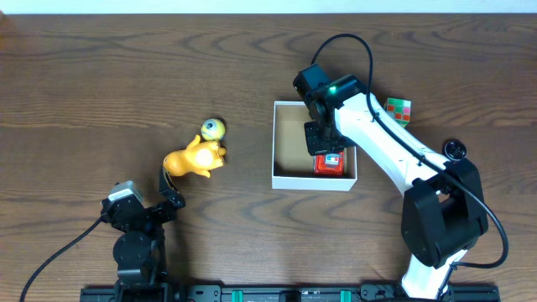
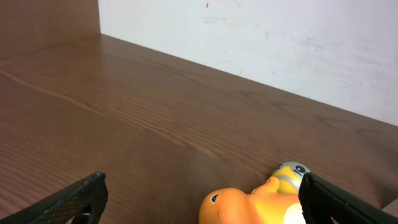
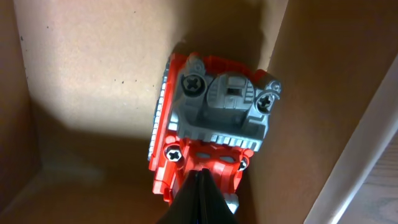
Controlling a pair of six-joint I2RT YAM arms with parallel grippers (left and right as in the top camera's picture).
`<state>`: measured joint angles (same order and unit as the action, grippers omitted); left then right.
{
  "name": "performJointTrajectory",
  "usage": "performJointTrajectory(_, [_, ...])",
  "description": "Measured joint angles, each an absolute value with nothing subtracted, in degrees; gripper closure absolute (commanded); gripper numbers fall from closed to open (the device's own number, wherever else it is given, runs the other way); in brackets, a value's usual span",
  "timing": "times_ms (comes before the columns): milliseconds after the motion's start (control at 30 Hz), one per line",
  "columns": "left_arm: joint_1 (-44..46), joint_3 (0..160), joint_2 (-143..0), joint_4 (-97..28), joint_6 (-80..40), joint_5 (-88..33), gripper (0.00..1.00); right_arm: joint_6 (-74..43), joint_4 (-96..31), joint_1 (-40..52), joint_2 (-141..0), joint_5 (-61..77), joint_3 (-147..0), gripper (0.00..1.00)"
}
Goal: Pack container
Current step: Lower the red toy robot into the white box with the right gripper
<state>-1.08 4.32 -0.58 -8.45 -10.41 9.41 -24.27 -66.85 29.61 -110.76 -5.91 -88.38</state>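
Note:
The container (image 1: 312,182), a white-walled square box with a brown inside, stands right of centre. A red and grey toy vehicle (image 1: 330,164) lies in its near right corner, also in the right wrist view (image 3: 211,124). My right gripper (image 1: 323,141) is inside the box just above the vehicle; its fingers (image 3: 200,175) are pressed together with nothing between them. An orange rubber creature (image 1: 195,158) lies on the table left of the box, touching a yellow eyeball toy (image 1: 213,129). My left gripper (image 2: 202,185) is open, raised, with the orange creature (image 2: 249,205) by its right finger.
A multicoloured puzzle cube (image 1: 399,110) lies right of the box behind my right arm. A small black round object (image 1: 455,150) lies further right. The box's brown inner wall (image 3: 323,93) is close on the right of the vehicle.

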Motion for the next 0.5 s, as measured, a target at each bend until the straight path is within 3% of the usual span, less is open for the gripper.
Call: performJointTrajectory(500, [-1.1,4.3,-0.6,-8.5,-10.4,9.4,0.02,-22.8,-72.1,29.6,-110.8,-4.5,-88.4,0.99])
